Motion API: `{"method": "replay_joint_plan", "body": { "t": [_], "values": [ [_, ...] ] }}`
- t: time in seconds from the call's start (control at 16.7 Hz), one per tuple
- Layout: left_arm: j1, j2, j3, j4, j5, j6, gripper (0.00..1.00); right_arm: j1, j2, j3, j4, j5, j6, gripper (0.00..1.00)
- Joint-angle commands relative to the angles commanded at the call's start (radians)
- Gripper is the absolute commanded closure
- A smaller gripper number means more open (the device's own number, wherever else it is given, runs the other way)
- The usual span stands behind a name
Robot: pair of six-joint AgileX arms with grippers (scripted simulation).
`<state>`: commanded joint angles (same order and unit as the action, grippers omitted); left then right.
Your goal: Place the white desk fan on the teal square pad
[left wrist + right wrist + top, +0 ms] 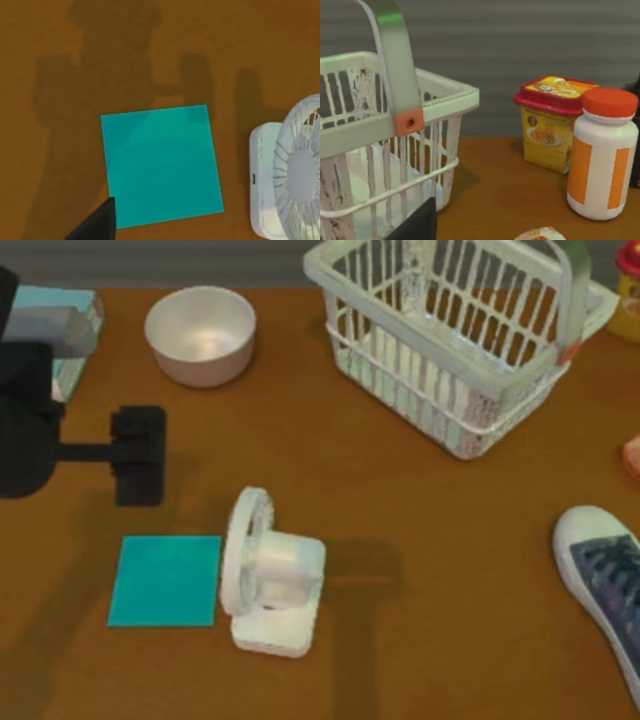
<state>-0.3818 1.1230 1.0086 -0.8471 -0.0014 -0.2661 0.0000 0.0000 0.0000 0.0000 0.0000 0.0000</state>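
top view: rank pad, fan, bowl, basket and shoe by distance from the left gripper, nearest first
From the left gripper, at the table's left:
1. teal pad, just below it in the top view.
2-3. white bowl, above and right, and white fan, below and right: too close to call.
4. white basket, far upper right.
5. shoe, at the right edge.

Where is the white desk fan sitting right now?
In the top view the white desk fan stands on the bare table, left of centre near the front edge, right beside the teal square pad's right edge, not on it.
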Motion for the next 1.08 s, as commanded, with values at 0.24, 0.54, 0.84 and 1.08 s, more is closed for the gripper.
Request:
{"method": "replay_joint_plan", "body": {
  "t": [0.24,0.54,0.84,1.08],
  "values": [
    [-0.114,0.358,0.327,-0.242,0.002,-0.089,0.0,0.0,0.0,0.0,0.0,0.0,0.0,0.0],
    [-0.212,0.666,0.591,-0.46,0.001,-0.158,0.0,0.0,0.0,0.0,0.0,0.0,0.0,0.0],
    [-0.237,0.741,0.65,-0.519,0.001,-0.174,0.0,0.0,0.0,0.0,0.0,0.0,0.0,0.0],
    [-0.232,0.739,0.643,-0.513,0.001,-0.172,0.0,0.0,0.0,0.0,0.0,0.0,0.0,0.0]
  ]
}}
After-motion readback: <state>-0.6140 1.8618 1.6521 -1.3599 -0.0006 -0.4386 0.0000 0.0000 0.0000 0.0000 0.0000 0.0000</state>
